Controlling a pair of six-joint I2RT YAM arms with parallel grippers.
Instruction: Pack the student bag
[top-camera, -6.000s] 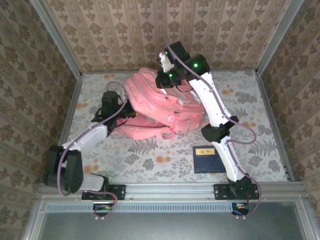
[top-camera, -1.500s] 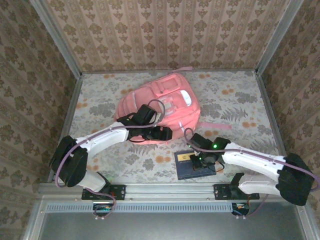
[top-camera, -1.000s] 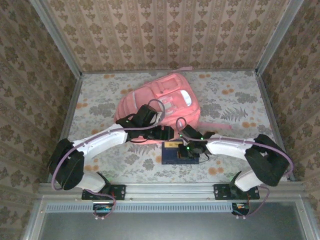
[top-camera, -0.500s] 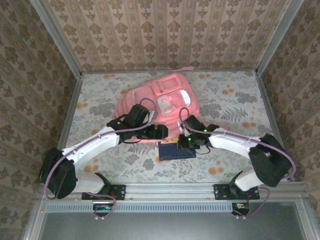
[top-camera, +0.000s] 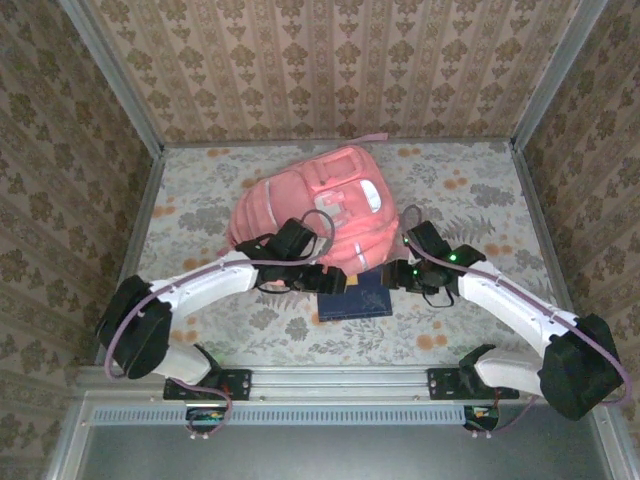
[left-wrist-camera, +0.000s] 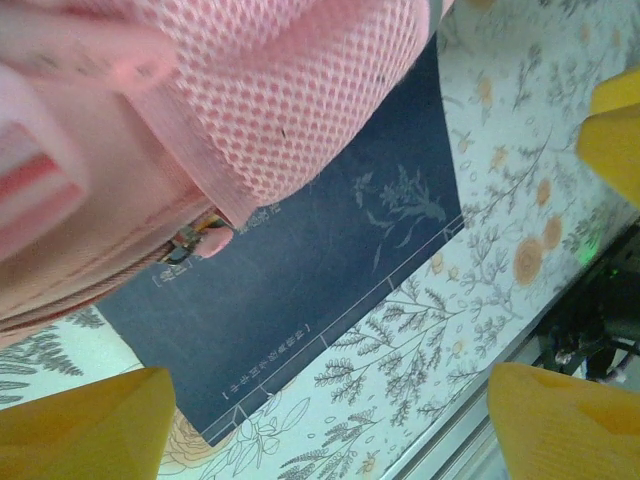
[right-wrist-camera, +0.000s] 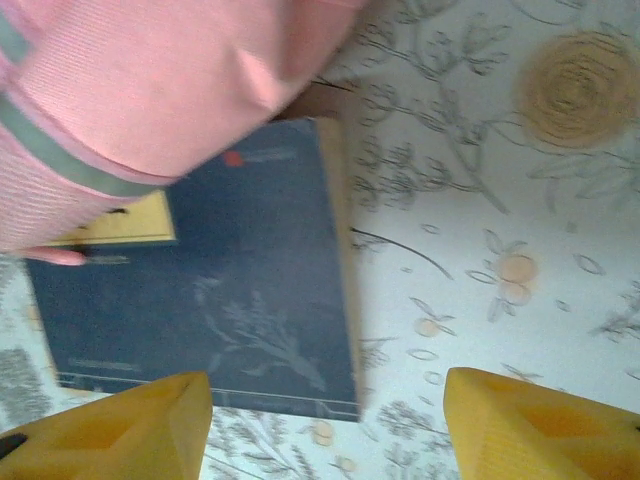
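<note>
The student bag (top-camera: 310, 205), a large pink backpack, lies mid-table. A dark blue book (top-camera: 358, 300) lies flat on the table at its near edge. The book's far end is covered by the bag's pink mesh (left-wrist-camera: 300, 90); whether it is inside the opening I cannot tell. My left gripper (top-camera: 330, 282) is at the bag's near edge, over the book's left side, open and holding nothing. Its view shows the book (left-wrist-camera: 300, 280) under the left gripper (left-wrist-camera: 330, 430). My right gripper (top-camera: 398, 275) stands open just right of the book (right-wrist-camera: 200, 300), and nothing sits in the right gripper (right-wrist-camera: 325, 430).
The floral tablecloth (top-camera: 480, 190) is bounded by patterned walls (top-camera: 330, 60) at the back and both sides. A metal rail (top-camera: 340, 380) runs along the near edge, in front of the book. A pink strap (top-camera: 365, 137) trails off the bag's far end.
My right gripper slid the book left and up to the bag's near edge, then opened, let it go and drew back to the right. The left gripper stayed open at the bag's edge.
</note>
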